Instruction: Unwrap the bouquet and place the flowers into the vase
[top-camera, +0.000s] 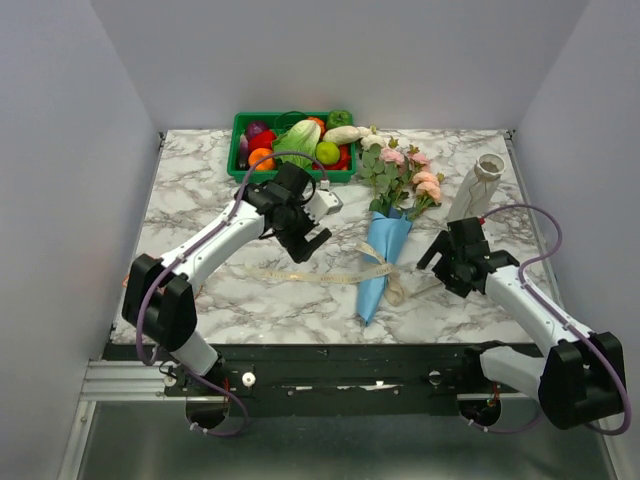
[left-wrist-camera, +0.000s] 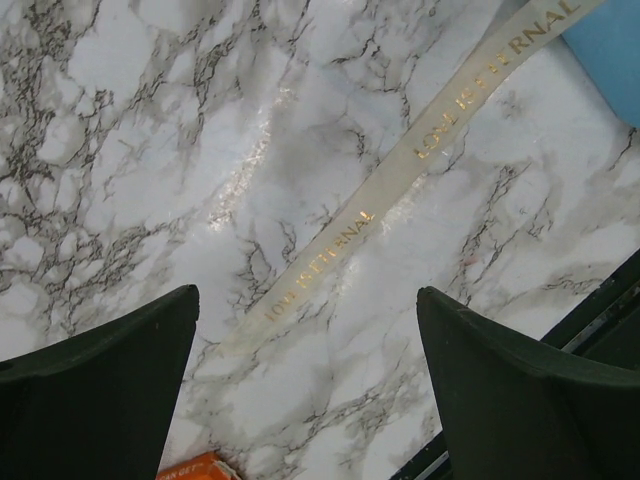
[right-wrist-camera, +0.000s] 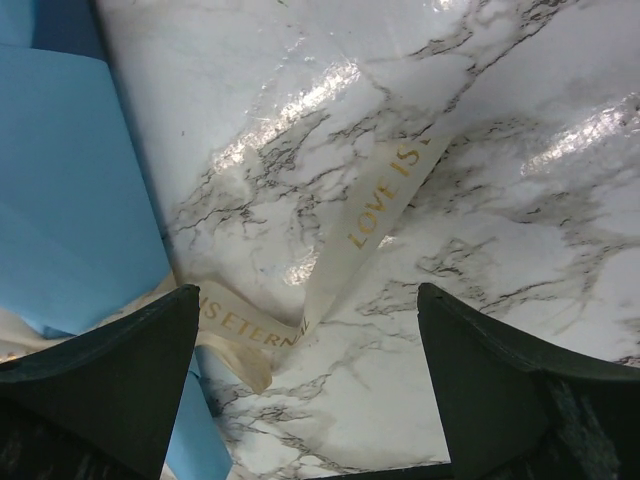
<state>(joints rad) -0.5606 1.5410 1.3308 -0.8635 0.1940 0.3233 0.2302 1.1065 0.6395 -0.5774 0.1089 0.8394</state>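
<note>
Marbled white surface (top-camera: 200, 180) carries the bouquet (top-camera: 385, 240) at its middle, lying flat with the blue paper cone's tip toward the near edge and the flowers (top-camera: 405, 170) toward the far side. We see the cream ribbon (top-camera: 320, 272) crossing the cone and trailing left. The vase (top-camera: 478, 185) sits right of the blooms. Our left gripper (top-camera: 313, 245) hovers spread above the ribbon's left stretch. Our right gripper (top-camera: 432, 252), also spread, hangs just right of the cone. A green crate (top-camera: 240, 135) of vegetables sits at the far edge, left of the flowers.
</note>
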